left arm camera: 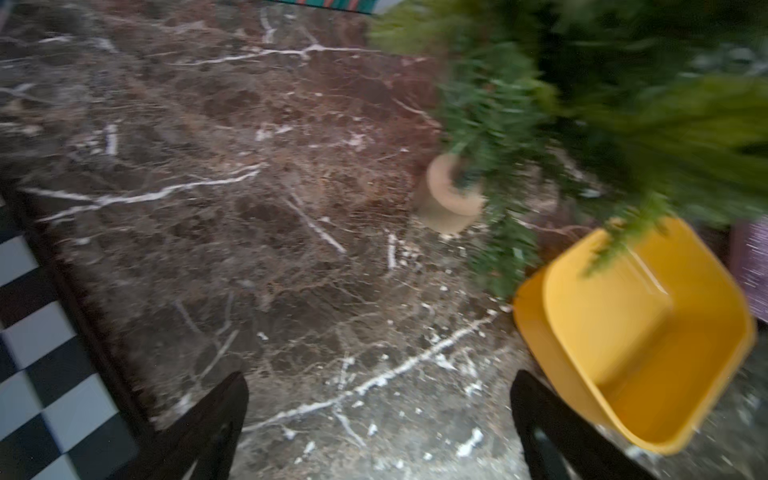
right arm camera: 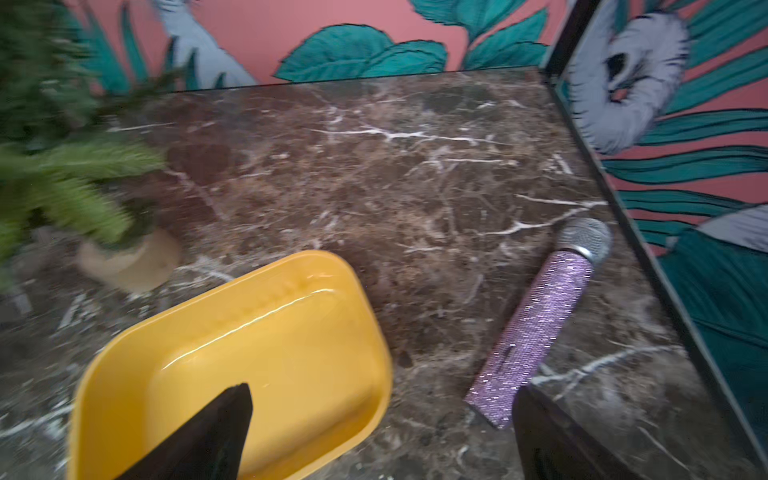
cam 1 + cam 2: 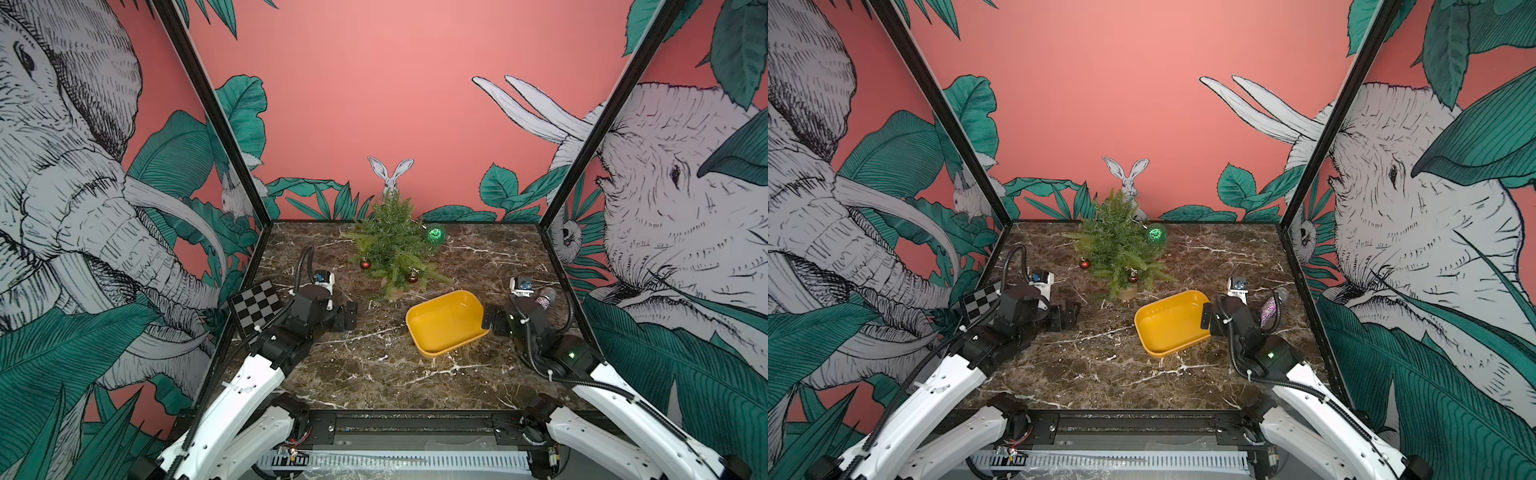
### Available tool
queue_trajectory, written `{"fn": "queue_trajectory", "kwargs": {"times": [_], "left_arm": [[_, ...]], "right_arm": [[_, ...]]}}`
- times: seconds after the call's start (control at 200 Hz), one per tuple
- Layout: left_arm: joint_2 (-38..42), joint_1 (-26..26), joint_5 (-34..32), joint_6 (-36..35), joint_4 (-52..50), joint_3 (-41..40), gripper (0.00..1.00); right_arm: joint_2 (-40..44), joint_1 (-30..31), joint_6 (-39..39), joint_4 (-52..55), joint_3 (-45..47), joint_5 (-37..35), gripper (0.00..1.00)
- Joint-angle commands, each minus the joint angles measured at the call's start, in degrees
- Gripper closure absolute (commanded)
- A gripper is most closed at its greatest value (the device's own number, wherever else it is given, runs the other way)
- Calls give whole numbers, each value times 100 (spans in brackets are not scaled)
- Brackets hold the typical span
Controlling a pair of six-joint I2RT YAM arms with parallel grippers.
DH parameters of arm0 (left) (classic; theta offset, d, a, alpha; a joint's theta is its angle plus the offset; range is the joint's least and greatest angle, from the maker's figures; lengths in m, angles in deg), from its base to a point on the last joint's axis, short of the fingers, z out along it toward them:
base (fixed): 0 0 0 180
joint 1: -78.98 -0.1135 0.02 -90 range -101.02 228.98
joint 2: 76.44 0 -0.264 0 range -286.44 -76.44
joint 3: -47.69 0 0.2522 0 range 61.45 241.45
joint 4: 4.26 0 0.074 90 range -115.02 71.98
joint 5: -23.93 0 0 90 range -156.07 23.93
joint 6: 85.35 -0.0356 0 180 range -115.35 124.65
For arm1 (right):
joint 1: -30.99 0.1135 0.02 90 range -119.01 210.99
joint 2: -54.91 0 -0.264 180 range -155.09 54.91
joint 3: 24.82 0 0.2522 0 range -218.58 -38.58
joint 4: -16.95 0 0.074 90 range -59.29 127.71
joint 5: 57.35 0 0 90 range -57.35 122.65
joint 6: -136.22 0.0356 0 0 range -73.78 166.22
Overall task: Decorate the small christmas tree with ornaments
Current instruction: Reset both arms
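Observation:
The small christmas tree stands in a tan pot at the back middle of the marble table. The ornaments all hang from its branches. A glittery green ball hangs on its right side. One dark-red ball hangs low on the left, a second dark-red ball low at the front. My left gripper is open and empty, high over the table left of the tree. My right gripper is open and empty high over the table between the yellow tray and the microphone.
A yellow tray with nothing in it lies in front of the tree, to the right. A glittery purple microphone lies by the right wall. A checkerboard card leans at the left wall.

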Motion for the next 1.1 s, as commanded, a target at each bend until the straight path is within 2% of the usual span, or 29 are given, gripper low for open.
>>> {"fn": "queue_trajectory", "kwargs": {"times": [0.0, 0.155, 0.22, 0.3, 0.34, 0.375, 0.46, 0.61, 0.645, 0.685, 0.725, 0.805, 0.89, 0.94, 0.965, 0.99, 1.04, 1.075, 1.095], "left_arm": [[-132, -436, -784, -256, 284, 153, 1], [-578, -1124, -1357, -868, 1100, 16, 1], [-811, -1340, -1768, -1390, 1905, -303, 1], [-1168, -2201, -1281, -1194, 2544, -640, 1], [-1427, -2460, -1365, -1049, 2841, -775, 1], [-1657, -2563, -1391, -1202, 3147, -877, 1], [-2145, -2570, -1498, -1326, 3446, -846, 1], [-2739, -2575, -1516, -1653, 4794, -1203, 1], [-2876, -2573, -1494, -1681, 4939, -1211, 1], [-2991, -2571, -1389, -1718, 5196, -1290, 1], [-3100, -2569, -1215, -1834, 5721, -1437, 1], [-3226, -2495, -1104, -2041, 6276, -1524, 1], [-3665, -2438, -1086, -2317, 7411, -1724, 1], [-3694, -2191, -961, -2545, 7000, -1567, 1], [-3898, -2097, -837, -2813, 7399, -1612, 1], [-4049, -2050, -776, -2932, 7903, -1705, 1], [-3889, -2179, -585, -2640, 7699, -1889, 1], [-4242, -2221, -634, -2751, 8769, -2104, 0], [-4363, -2203, -659, -2808, 8998, -2113, 1]], "right_arm": [[-273, -697, -402, -672, -51, -715, 1], [-863, -1437, -1293, -2716, 611, -1334, 1], [-1264, -1746, -1246, -3022, 647, -1486, 1], [-1756, -2036, -1246, -3210, 602, -1446, 0], [-1991, -2097, -1342, -3492, 674, -1570, 1], [-2183, -2146, -1489, -3897, 795, -1626, 1], [-2636, -2250, -1798, -4877, 1153, -1537, 1], [-3451, -2286, -2354, -6822, 1711, -1409, 0], [-3494, -2270, -2475, -6815, 1677, -1405, 1], [-3463, -2277, -2670, -7087, 1811, -1166, 0], [-3545, -2306, -2873, -8155, 2163, -1064, 1], [-3971, -2602, -2971, -9556, 2671, -164, 1], [-4001, -2625, -3090, -9348, 2701, 699, 1], [-4518, -2642, -3228, -10268, 2754, 685, 1], [-4753, -2649, -3259, -10560, 2791, 675, 1], [-4686, -2678, -3166, -10238, 2761, 723, 1], [-4205, -2857, -2885, -9203, 2569, 925, 1], [-4197, -3002, -2768, -8961, 2430, 1080, 1], [-4277, -3072, -2723, -8998, 2355, 1159, 1]]}}
